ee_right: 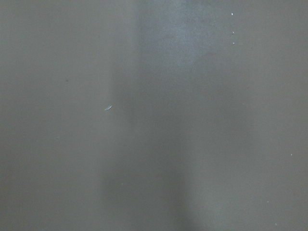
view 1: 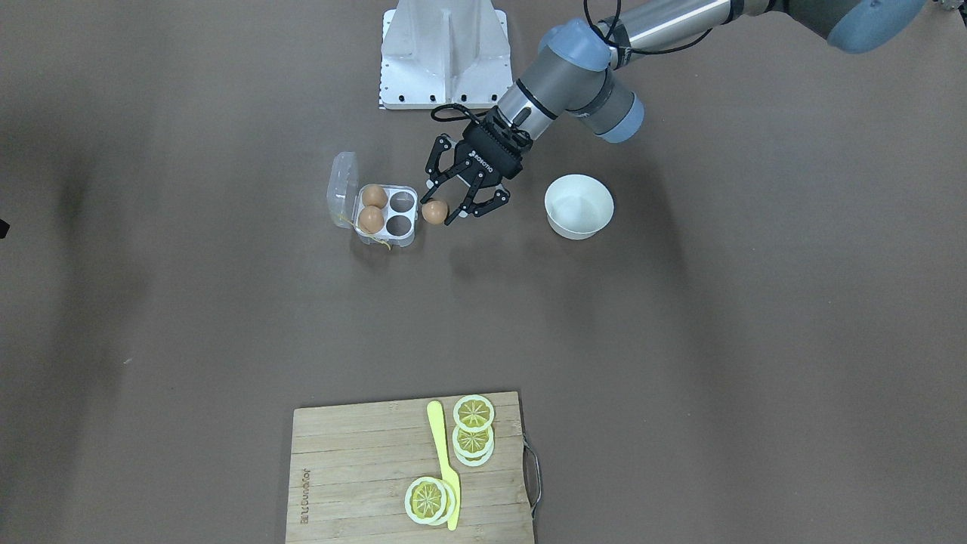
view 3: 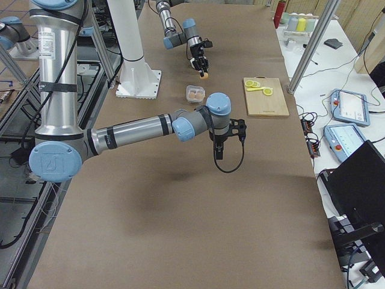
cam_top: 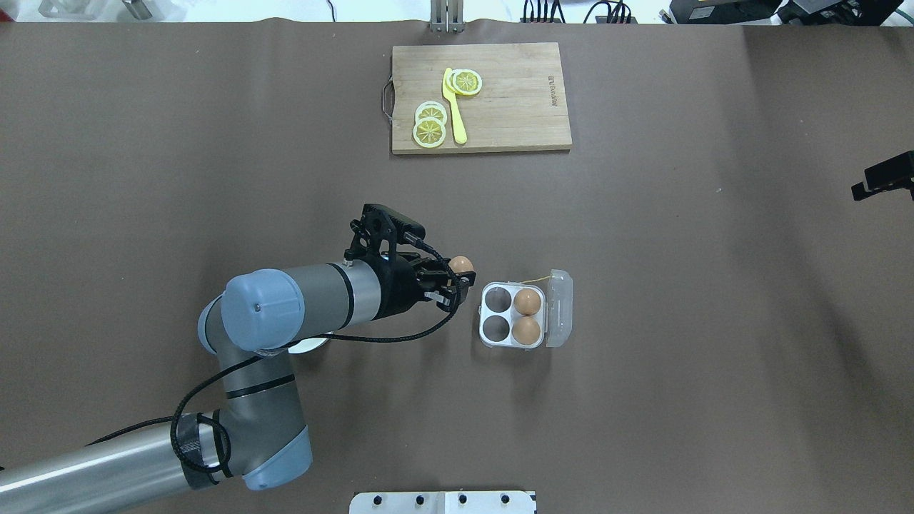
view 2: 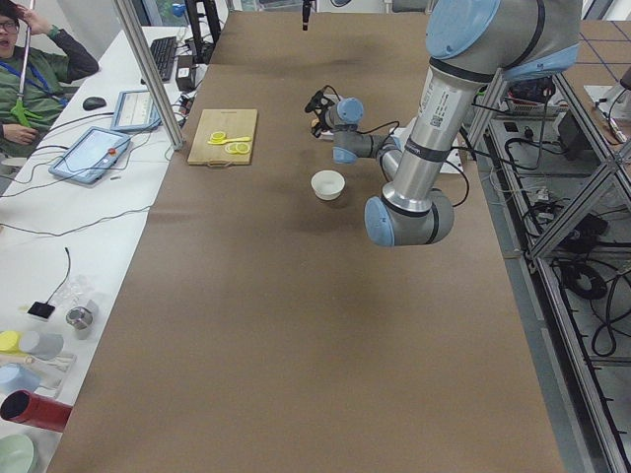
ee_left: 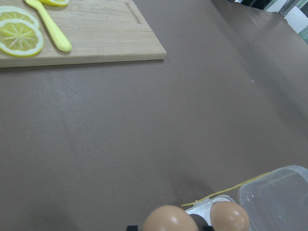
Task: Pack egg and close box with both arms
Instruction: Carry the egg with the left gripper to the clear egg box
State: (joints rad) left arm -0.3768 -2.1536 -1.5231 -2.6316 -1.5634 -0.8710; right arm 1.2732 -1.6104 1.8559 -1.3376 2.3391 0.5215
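Observation:
The clear box stands open on the brown table, its lid tipped up on the far side. Two eggs fill two cups and the two cups nearest my left gripper are empty. My left gripper is shut on a third egg and holds it just beside the box's empty cups, slightly above the table. The held egg also shows in the overhead view and the left wrist view. My right gripper shows in the right side view, pointing down; I cannot tell its state.
A white bowl sits to the right of the left gripper in the front view. A wooden cutting board with lemon slices and a yellow knife lies at the operators' side. The white stand is at the robot's base.

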